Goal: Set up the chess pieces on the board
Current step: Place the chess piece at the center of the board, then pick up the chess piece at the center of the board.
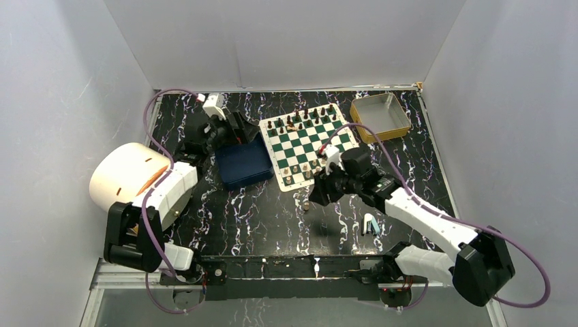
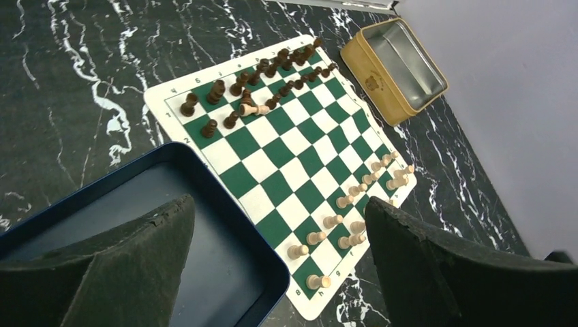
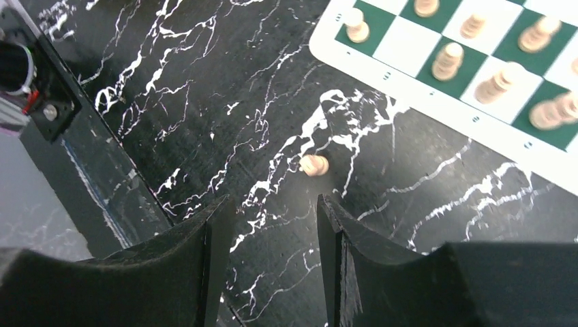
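One small cream chess piece (image 3: 314, 165) sits off the green-and-white checked chessboard mat (image 2: 294, 161), on the black, white-veined tabletop (image 3: 170, 102) just outside the mat's near white border. The right end effector (image 3: 274, 204) hovers over that patch with its fingers parted partway and nothing between them; bare tabletop shows through the gap. In the right wrist view the small cream chess piece lies just ahead of the fingertips, offset a little toward the finger (image 3: 334, 252) on the view's right, with the mat's edge farther on the same way. Its outline matches the upright cream pieces (image 3: 448, 60) on the mat's near rows, so it is likely standing with its long axis vertical, though this angle cannot confirm that. The left end effector (image 2: 278, 204) is spread wide and empty above the dark blue rectangular tray (image 2: 228, 199), beside the mat's left edge and well apart from the stray. Judgement: the right arm is clearly nearer, and the coming move turns on easing forward and slightly across to centre the piece in the gap before descending. Second item — a toppled cream piece (image 2: 253, 108) lies on its side among the dark brown pieces (image 2: 217, 90) at the mat's far end, its long axis roughly along the rank. It looks due for fetching too. A yellow-rimmed metal tin (image 2: 371, 75) stands past the mat's far right corner.
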Available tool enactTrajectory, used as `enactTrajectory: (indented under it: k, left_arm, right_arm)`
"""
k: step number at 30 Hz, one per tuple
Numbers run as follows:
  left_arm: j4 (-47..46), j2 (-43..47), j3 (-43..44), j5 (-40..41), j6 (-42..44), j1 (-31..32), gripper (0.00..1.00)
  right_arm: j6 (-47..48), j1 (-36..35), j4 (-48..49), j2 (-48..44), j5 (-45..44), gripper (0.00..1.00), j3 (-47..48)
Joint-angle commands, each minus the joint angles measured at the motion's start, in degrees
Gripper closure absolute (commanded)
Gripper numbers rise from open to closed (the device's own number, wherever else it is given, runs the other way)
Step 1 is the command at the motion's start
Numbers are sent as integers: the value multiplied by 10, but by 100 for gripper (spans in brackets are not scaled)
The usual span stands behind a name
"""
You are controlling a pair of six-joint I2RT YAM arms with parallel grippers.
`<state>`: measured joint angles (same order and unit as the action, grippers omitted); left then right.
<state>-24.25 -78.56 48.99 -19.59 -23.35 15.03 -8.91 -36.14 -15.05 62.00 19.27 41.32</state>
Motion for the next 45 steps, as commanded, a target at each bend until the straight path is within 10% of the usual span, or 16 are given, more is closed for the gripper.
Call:
enactTrajectory:
  k: [1,36,45]
  left_arm:
    - [109,3,41,-57,-25,-24,8]
    - [239,44,25,10,29,-25,9]
    - [239,47,21,27,34,-25,10]
  right_arm:
    - [51,-43,90,31,-36,44,-16]
    - [118,-91,145,193,-60,64,11]
    - [95,-91,141,212,-39,81,25]
